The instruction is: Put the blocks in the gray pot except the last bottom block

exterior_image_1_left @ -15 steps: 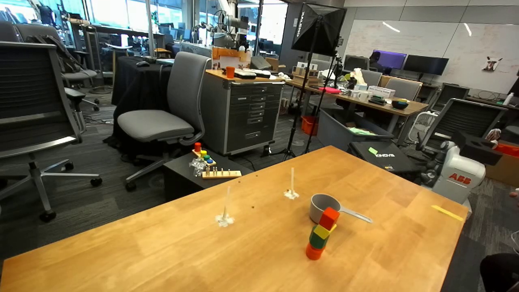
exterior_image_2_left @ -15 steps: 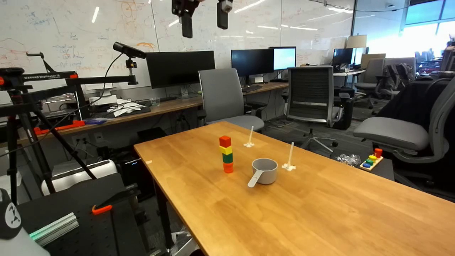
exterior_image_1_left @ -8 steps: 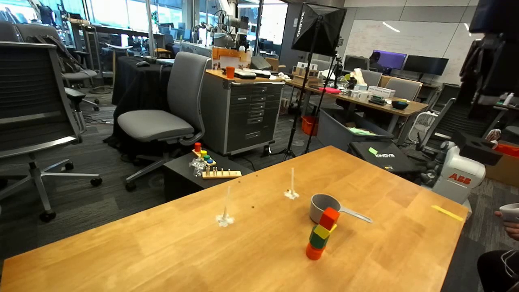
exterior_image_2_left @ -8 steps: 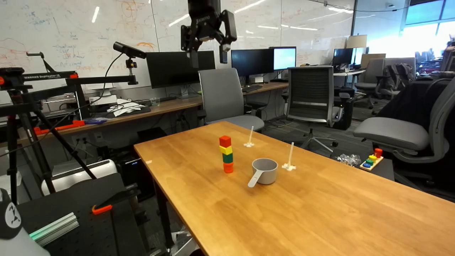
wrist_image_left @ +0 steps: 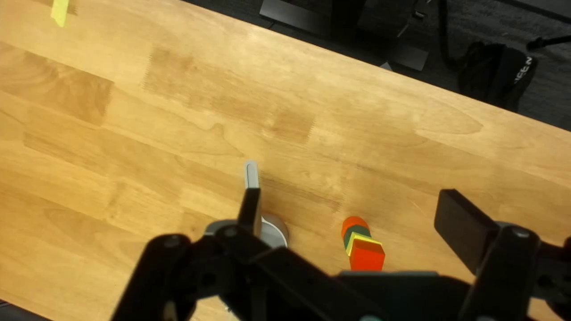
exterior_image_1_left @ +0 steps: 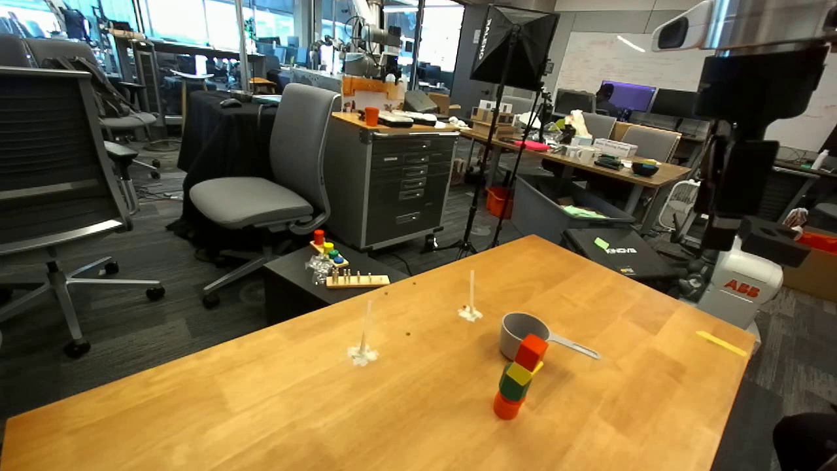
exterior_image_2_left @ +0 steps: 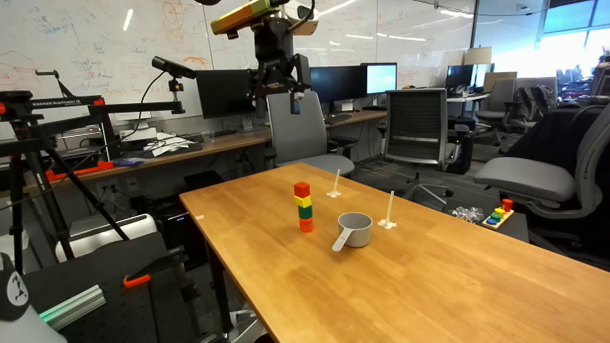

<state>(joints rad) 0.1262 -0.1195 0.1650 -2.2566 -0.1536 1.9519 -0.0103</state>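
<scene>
A stack of blocks stands upright on the wooden table in both exterior views. From the top it has a red cube point(exterior_image_2_left: 301, 189), a yellow block point(exterior_image_2_left: 302, 201), a green block point(exterior_image_2_left: 305, 212) and the orange-red bottom block point(exterior_image_2_left: 306, 225). The gray pot point(exterior_image_2_left: 362, 234) stands beside the stack, its handle point(exterior_image_2_left: 342, 239) pointing outward. My gripper point(exterior_image_2_left: 278, 107) is open and empty, well above the table. In the wrist view the red cube point(wrist_image_left: 367, 256) shows between the spread fingers. The left finger and linkage hide part of the pot point(wrist_image_left: 273, 234) there.
Two thin upright sticks point(exterior_image_2_left: 390, 207) point(exterior_image_2_left: 336, 180) are fixed to the table point(exterior_image_2_left: 405, 286) near the pot and stack. Yellow tape point(exterior_image_1_left: 720, 343) lies near a table edge. A low black stand point(exterior_image_1_left: 294, 278) beside the table holds a peg toy point(exterior_image_1_left: 357, 280).
My gripper has come down from the top of the view toward the table, staying open, and the arm now shows in both exterior views. The blocks and pot have not moved.
</scene>
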